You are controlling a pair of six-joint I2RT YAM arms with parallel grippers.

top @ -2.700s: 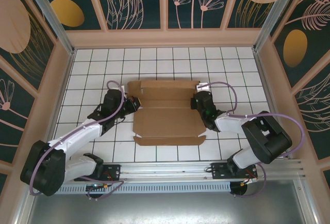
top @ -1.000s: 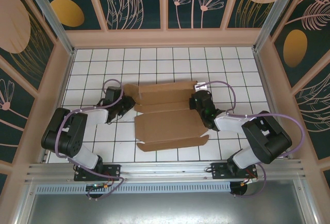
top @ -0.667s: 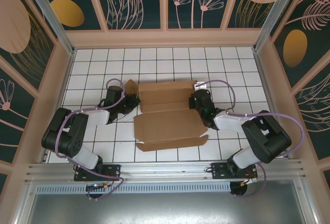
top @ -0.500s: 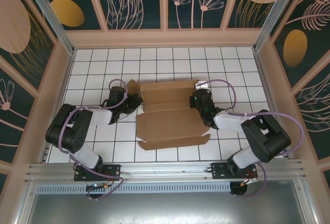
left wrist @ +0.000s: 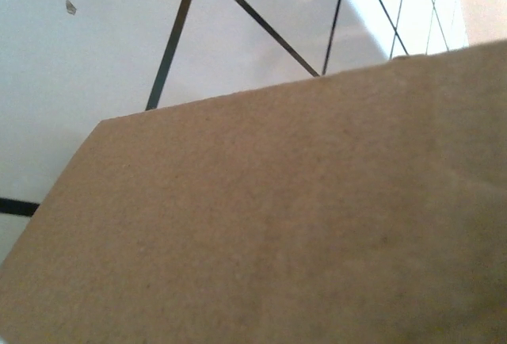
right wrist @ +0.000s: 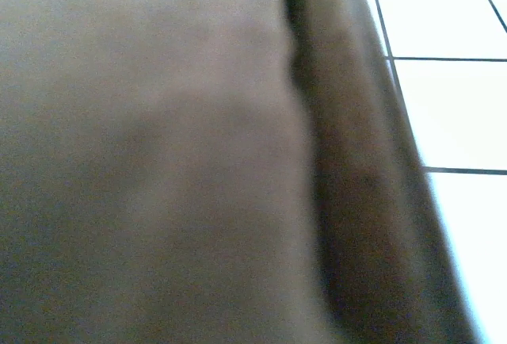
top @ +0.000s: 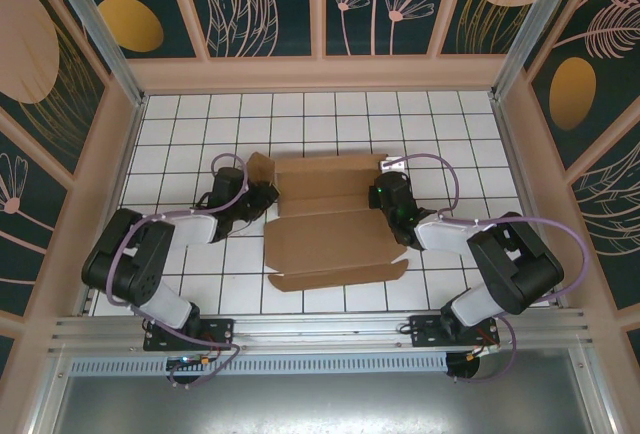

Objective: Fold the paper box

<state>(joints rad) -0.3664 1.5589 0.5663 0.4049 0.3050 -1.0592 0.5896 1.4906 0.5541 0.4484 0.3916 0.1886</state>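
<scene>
The paper box [top: 330, 239] lies mostly flat on the white tiled floor, a brown die-cut sheet with creases across it. Its small left flap [top: 260, 169] stands up. My left gripper [top: 266, 194] is at the box's left edge, just under that raised flap. Brown cardboard [left wrist: 301, 225] covers the fingers in the left wrist view, so I cannot tell how the jaws stand. My right gripper [top: 383, 197] is shut at the box's right edge. In the right wrist view, blurred cardboard [right wrist: 142, 162] with a dark fold lies right against the camera.
Tall patterned walls [top: 320, 14] enclose the tiled floor [top: 300, 119] on three sides. An aluminium rail [top: 320, 329] carrying both arm bases runs along the near edge. Several rows of bare tiles lie behind the box, and a narrower strip lies in front of it.
The left arm has pushed in toward the box's left edge, and the small left flap has lifted. The box has slid slightly to the right and turned a little. The right gripper stayed at the right edge.
</scene>
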